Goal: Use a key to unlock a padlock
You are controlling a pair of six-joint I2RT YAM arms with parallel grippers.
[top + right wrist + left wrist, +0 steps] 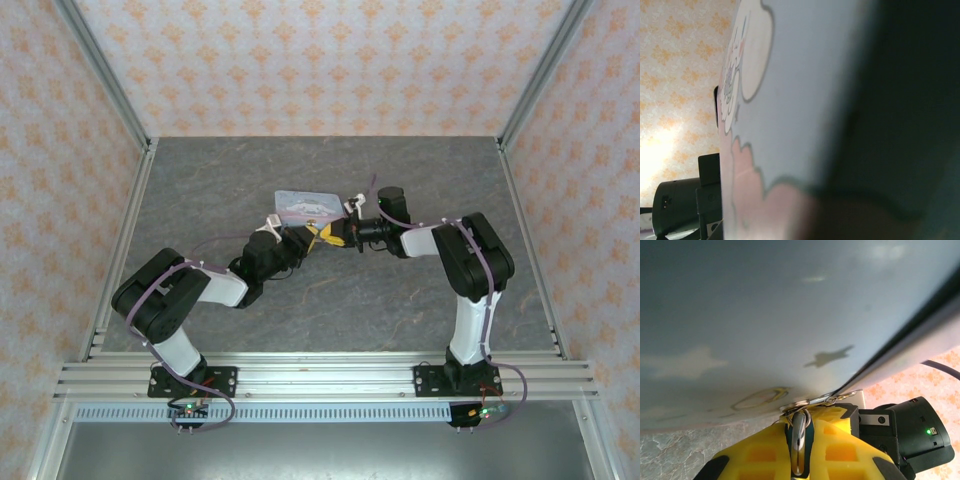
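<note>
My left gripper [799, 424] is shut on the padlock [810, 437]; its teal body and silver shackle are wedged between the yellow fingers [760, 455]. A thin metal ring [794, 404] and a wire run from the shackle along the bottom edge of the pale blue cartoon-printed tin box [765, 315]. From above, the left gripper [316, 236] and the right gripper [341, 238] meet tip to tip just in front of the tin box [305, 203]. The right gripper is shut. I cannot make out the key. The right wrist view is blurred, with the tin box [800, 100] very close.
The right arm's black wrist [910, 437] sits close to the right of my left fingers. The left arm's dark body [677, 207] lies in front of the box. Patterned walls [320, 60] enclose the grey table [200, 190] on three sides.
</note>
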